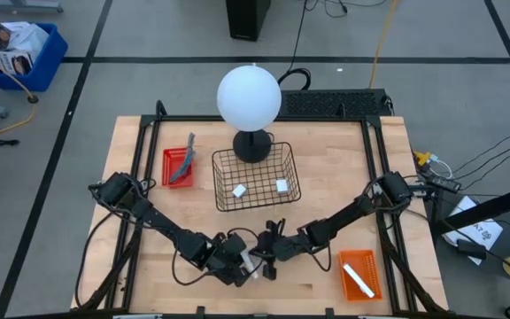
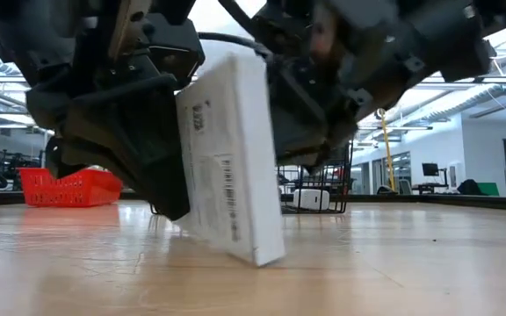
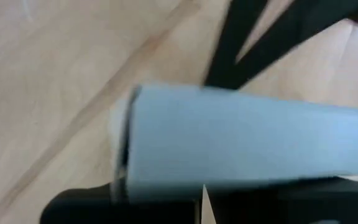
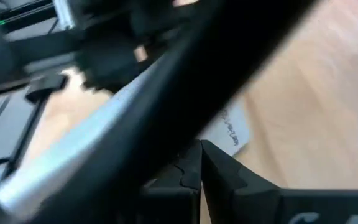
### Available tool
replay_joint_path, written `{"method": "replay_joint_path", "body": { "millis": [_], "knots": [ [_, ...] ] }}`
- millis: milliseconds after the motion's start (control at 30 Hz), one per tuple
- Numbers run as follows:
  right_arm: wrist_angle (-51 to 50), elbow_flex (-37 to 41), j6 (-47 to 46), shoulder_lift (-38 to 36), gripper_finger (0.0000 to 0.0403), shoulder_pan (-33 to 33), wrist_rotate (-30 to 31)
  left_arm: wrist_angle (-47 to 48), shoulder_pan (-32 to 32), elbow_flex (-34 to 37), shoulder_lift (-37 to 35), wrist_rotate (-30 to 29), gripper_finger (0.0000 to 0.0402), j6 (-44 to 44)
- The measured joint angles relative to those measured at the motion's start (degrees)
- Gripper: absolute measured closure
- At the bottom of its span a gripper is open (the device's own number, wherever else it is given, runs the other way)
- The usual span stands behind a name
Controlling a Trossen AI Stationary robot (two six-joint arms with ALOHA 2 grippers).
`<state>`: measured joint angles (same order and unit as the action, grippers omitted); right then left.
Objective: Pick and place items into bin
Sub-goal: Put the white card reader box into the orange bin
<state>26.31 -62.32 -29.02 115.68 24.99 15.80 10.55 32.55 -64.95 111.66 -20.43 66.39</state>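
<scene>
A: Where's the box?
B: White printed thin box stands on one corner on the wooden table (image 1: 326,186), tilted, near the front edge, between both grippers. Overhead it's only a small white patch (image 1: 251,261).
A: Who has it?
B: Left gripper (image 1: 237,264) is against its left face, and the left wrist view shows the box (image 3: 247,143) filling the frame right in front of its fingers. Looks clamped on it. Right gripper (image 1: 271,248) is just beside it on the other side; its fingers are together.
A: Bin?
B: Black wire basket (image 1: 257,177) mid-table, well apart from the box, behind it. Two small white blocks (image 1: 239,190) inside.
A: Rest?
B: Red tray (image 1: 173,159) left of the basket holds a grey tool (image 1: 184,161). Orange tray (image 1: 361,273) front right holds another white item (image 1: 358,278). White globe lamp (image 1: 249,97) behind the basket.
</scene>
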Motion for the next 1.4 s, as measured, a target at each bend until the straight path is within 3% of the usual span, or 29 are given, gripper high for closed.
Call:
{"method": "replay_joint_path", "body": {
  "millis": [933,1400],
  "knots": [
    [-3.24,-0.07,2.45,-0.11,0.0402,0.49,-2.84,-3.62,-0.26,0.15,-0.09,1.6,0.0394,-2.91],
    [-6.49,-0.09,2.28,-0.14,0.0372,0.46,-2.52,-4.7,-0.34,0.17,-0.09,1.91,0.0394,-3.28]
  ]
}}
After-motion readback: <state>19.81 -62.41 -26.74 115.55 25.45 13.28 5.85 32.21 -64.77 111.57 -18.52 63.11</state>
